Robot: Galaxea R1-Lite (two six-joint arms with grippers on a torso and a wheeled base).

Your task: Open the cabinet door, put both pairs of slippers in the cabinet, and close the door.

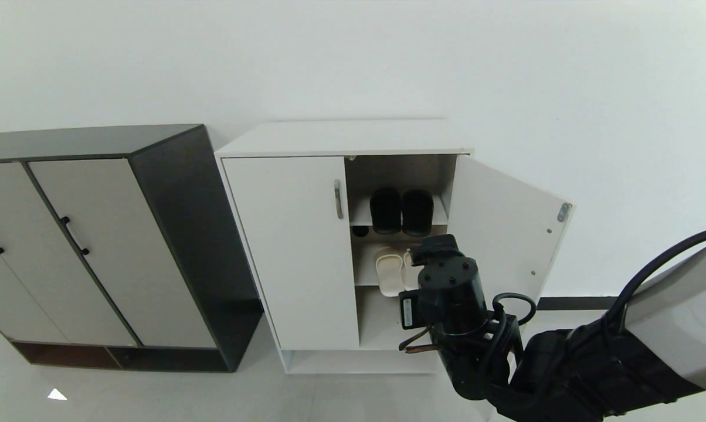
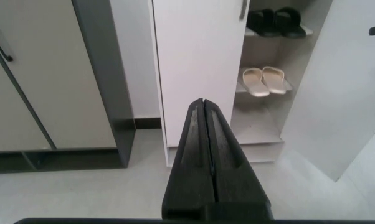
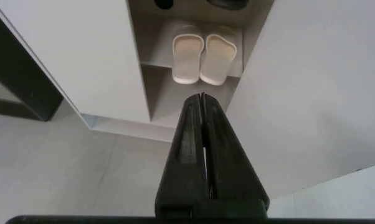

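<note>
At the far left a dark-framed cabinet [image 1: 177, 234] with pale doors and black bar handles [image 1: 74, 235] stands on the floor [image 1: 153, 392] against the wall [image 1: 353, 58]. The white cabinet [image 1: 341, 138] stands just beside it on its right. The left claw [image 2: 203, 102], its two fingers pressed flat together and gripping nothing, hangs above the floor, pointed toward the gap between the two cabinets and the white cabinet's left door [image 1: 291, 252]. That door is closed, with a slim metal handle [image 1: 338, 199] upright near its inner edge. To the right of it the cabinet's interior shows. The black slippers [image 1: 401, 211] sit side by side on the upper shelf [image 1: 441, 218], filling most of its width. Beneath that shelf, at the back left corner, is a small dark thing [image 1: 360, 231], perhaps a fitting, too small to make out. The cream slippers [image 3: 203, 51] lie side by side on the middle shelf [image 2: 287, 89], reaching its front edge, apart from both claws. The right claw [image 3: 204, 98] is also pressed together with nothing pinched. It hangs in front of the open compartment, pointed at the cream pair, and in the head view hides part of the right-hand slipper. At the far right, the right door [image 1: 505, 228] stands swung wide open, its inner face showing.
</note>
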